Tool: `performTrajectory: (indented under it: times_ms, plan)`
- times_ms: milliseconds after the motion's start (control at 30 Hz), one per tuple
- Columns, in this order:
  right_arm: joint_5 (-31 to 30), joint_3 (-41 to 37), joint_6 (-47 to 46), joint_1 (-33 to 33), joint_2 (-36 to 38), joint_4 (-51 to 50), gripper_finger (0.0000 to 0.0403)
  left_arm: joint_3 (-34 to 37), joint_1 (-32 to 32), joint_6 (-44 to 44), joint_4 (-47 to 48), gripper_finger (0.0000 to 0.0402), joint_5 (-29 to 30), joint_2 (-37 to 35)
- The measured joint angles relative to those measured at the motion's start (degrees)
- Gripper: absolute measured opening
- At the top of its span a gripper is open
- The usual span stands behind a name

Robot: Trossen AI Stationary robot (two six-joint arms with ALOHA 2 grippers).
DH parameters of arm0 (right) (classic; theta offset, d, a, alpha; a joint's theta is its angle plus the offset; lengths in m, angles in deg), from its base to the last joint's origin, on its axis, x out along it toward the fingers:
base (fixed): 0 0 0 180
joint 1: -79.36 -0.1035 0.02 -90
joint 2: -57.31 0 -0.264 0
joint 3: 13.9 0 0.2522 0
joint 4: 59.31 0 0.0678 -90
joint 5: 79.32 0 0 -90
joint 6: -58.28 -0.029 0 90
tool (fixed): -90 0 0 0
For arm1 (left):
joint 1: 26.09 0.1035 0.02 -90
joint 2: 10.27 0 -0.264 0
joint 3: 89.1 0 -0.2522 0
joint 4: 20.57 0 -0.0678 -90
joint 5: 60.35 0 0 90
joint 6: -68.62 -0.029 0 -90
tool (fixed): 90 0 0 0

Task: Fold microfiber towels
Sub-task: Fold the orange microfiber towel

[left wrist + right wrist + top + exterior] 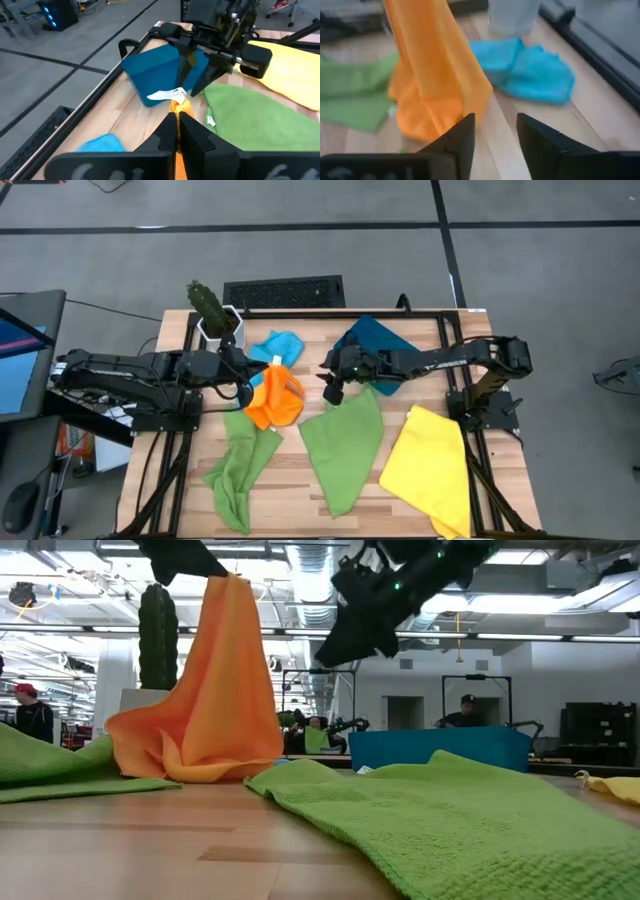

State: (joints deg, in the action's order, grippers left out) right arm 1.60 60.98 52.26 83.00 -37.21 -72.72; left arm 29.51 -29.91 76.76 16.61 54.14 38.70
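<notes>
Left gripper (262, 372) is pinched tight on a corner of the orange towel (275, 402), holding it up so the cloth hangs in a tall cone with its bottom bunched on the wooden table (300, 495). In the left wrist view the dark fingers (170, 132) are pressed together with orange fabric and a white tag (167, 94) poking out between them.

Right gripper (332, 385) hovers just beside the raised towel, jaws apart and nothing between them; its wrist view shows the orange drape right in front of the fingers (460, 142), not touching.

Stuff around: the light blue towel (277, 345) sits crumpled just behind the orange one, next to a white pot (218, 330) with a tall green cactus (207, 302). A dark teal bin (372, 345) sits under the right arm at the back of the table. One green towel (240, 468) lies rumpled front-left, its upper edge meeting the orange heap. The other green towel (345, 448) is spread out in the middle, fuzzy looped pile very visible in the low view. The bigger yellow towel (430, 470) lies flat front-right, hanging a bit over the table edge.

People are visible in the room behind the table.
</notes>
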Motion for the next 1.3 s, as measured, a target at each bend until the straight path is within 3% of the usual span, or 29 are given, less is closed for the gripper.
performTrajectory:
  times_ms: [300, 467, 967, 1133, 1300]
  plan:
    - [0.01, -0.71, 0.04, -1.64, -10.47, 9.02, 0.0224, 0.0, 0.04, -0.23, -0.41, 0.0, 2.29, 0.02]
    - [0.18, 2.17, 0.04, -1.82, -15.79, 9.16, 0.0227, 0.0, 0.04, -0.22, -0.32, 0.0, 2.84, 0.02]
    - [0.2, 5.14, 0.01, 1.33, -22.85, 10.73, 0.0224, 0.0, 0.04, -0.2, -0.2, 0.0, 2.93, 0.0]
    - [0.8, 6.4, 0.4, 1.33, -24.3, 12.13, 0.0179, 0.0, 0.04, -0.21, -0.17, 0.0, 2.93, 0.0]
    - [0.96, 6.86, 0.47, 1.32, -25.38, 12.23, 0.0075, 0.0, 0.04, -0.2, -0.11, 0.0, 2.93, 0.02]
